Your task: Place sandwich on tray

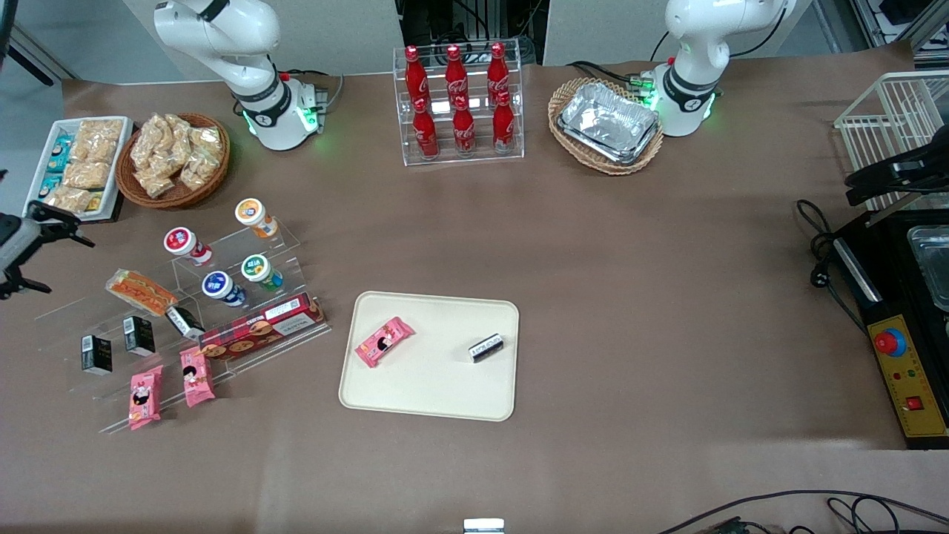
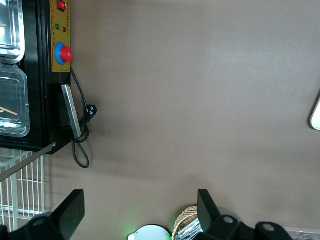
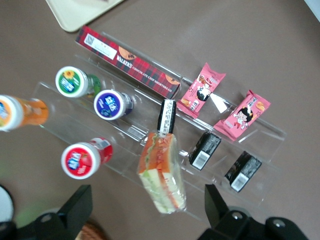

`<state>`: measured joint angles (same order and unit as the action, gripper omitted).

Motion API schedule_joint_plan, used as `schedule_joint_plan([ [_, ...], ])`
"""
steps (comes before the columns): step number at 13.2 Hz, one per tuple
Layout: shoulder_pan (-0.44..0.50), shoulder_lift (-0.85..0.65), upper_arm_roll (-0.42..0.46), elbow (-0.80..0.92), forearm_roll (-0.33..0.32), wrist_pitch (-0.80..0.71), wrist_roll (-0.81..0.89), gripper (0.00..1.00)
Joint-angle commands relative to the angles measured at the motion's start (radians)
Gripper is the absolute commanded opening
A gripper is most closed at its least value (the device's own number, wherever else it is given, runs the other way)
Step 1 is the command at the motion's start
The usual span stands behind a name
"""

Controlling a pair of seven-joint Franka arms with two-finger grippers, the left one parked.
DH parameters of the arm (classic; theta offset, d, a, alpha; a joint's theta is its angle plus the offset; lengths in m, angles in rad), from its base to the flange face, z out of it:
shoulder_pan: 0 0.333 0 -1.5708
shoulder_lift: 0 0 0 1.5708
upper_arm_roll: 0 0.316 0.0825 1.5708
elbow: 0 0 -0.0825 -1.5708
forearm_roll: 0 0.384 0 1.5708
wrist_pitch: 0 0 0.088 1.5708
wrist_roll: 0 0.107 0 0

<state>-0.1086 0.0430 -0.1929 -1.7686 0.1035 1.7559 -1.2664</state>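
The sandwich sits in glossy clear wrap on a transparent acrylic stand. The tray looks smooth, matt plastic. The black gripper, hanging over the table's working-arm end, looks matt.

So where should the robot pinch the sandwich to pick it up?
Probably across the middle of the sandwich, coming down from above. It lies flat on the clear stepped rack, with its two long sides free for the fingers. The open gripper hovers above it. A small black box touches one end, so stay off that end.
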Motion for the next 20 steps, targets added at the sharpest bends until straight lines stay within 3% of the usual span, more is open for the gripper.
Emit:
schedule_joint_plan([
  [1, -0.006, -0.029, -0.013, -0.13, 0.018, 0.131, -0.116, 1.0],
  [6, -0.037, -0.035, -0.017, -0.261, 0.01, 0.27, -0.165, 1.0],
  [20, -0.003, 0.063, -0.01, -0.316, 0.013, 0.457, -0.096, 0.98],
])
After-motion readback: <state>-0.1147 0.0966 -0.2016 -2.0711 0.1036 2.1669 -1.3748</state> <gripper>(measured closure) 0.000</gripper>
